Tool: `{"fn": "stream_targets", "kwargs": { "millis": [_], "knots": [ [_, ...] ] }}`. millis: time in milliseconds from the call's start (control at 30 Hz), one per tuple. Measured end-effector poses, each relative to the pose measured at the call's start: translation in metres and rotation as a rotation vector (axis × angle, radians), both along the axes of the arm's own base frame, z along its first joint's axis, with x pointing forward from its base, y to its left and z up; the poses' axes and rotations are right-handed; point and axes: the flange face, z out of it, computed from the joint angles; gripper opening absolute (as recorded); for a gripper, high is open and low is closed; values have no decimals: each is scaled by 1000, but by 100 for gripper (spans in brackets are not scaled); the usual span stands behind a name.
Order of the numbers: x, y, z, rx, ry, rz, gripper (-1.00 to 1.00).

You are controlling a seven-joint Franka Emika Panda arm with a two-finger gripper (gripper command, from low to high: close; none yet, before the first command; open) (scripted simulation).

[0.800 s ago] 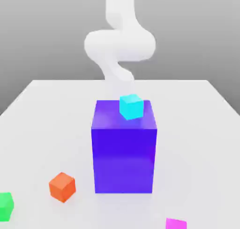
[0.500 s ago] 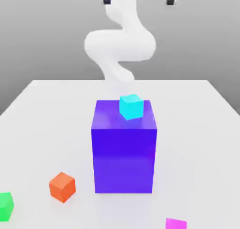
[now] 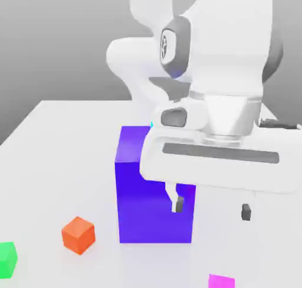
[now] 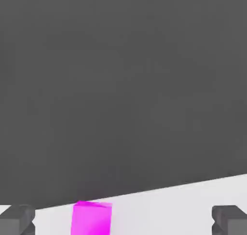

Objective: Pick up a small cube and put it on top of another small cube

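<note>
gripper (image 3: 211, 208) hangs low over the table (image 3: 59, 139), jaws spread wide with nothing between them, in front of the big blue-violet block (image 3: 141, 213). small magenta cube (image 3: 221, 281) lies on the table at about 5 o'clock from that block, below the fingers (image 3: 177, 205). green cube (image 3: 7, 259) sits at 8 o'clock, with the orange cube (image 3: 78, 234) between it and the block.
</note>
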Motion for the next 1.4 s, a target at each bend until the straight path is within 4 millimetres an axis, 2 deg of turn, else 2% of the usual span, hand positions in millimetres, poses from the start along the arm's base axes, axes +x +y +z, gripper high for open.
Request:
{"fn": "stream_targets", "kwargs": {
  "millis": [200, 333, 367, 567, 633, 733, 800, 933, 1033, 1167, 1300, 1333, 1400],
  "knots": [
    [-12, 25, -102, 37, 136, -34, 0],
    [-14, 28, -163, 42, 152, -39, 0],
    [-15, 28, -172, 42, 153, -38, -100],
    [-15, 28, -176, 42, 152, -38, -100],
    [-14, 28, -160, 43, 152, -39, -100],
    [-14, 27, -121, 43, 153, -40, -100],
    [-7, -10, -112, 37, 158, -85, -100],
    [0, -108, -104, 33, 168, -207, -100],
    [-5, -183, -96, 37, 171, -301, -100],
    [-29, -284, -83, 53, 166, -430, -100],
    [-73, -380, -65, 76, 147, -561, -100],
    [-82, -395, -66, 81, 142, -583, -100],
    [-88, -407, -87, 84, 138, -599, -100]
  ]
}}
